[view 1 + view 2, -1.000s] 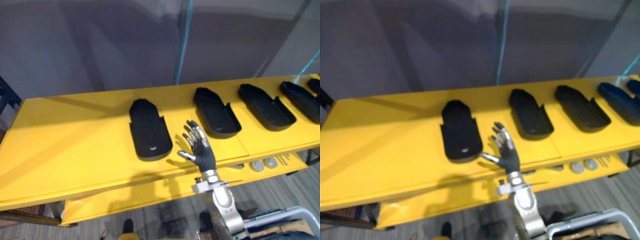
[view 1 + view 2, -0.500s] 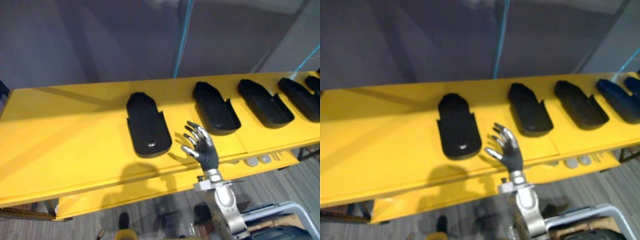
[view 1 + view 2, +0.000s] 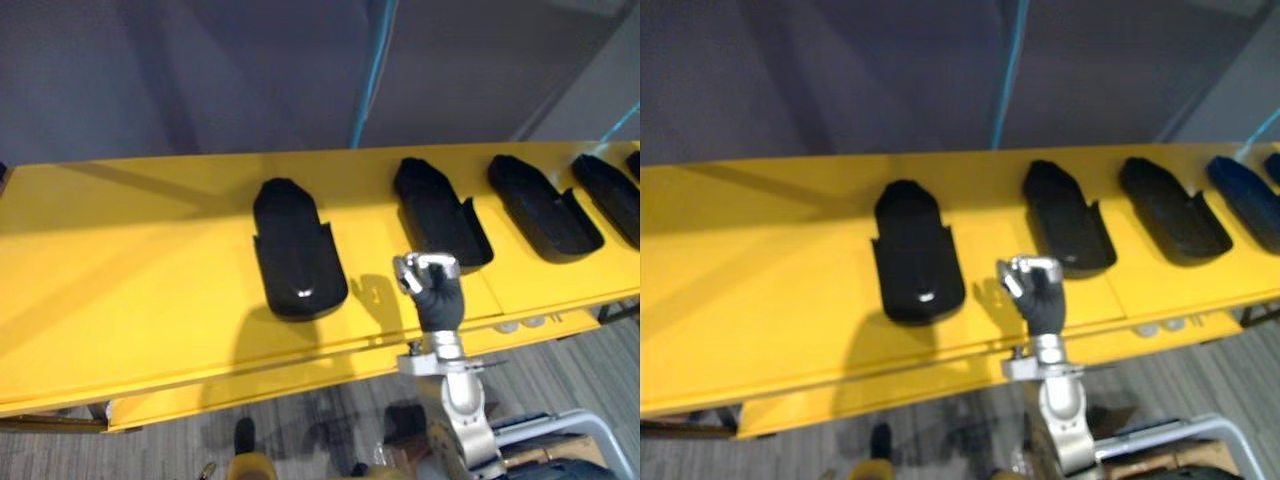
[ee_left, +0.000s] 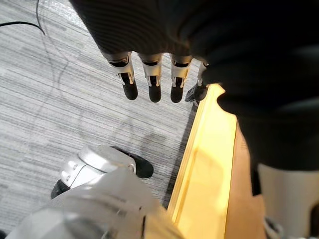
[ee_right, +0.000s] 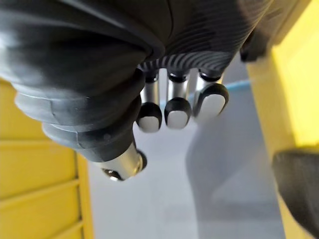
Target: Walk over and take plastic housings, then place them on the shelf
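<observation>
Hovering right hand (image 3: pixel 438 298), fingers (image 3: pixel 425 264) curled — housing (image 3: pixel 440 215) just beyond

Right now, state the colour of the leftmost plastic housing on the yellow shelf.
Black; the leftmost plastic housing shows best in the left eye view.

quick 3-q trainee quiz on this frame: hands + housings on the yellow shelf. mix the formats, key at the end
1. True or false: the right hand grips the leftmost housing.
2. That housing lies on: A) the yellow shelf; B) a blue crate; C) a conveyor belt.
3. Are the fingers of the left hand straight or curled?

Key:
1. False. Its fingers are curled on nothing, and it is apart from the housing.
2. A.
3. Straight.
</observation>
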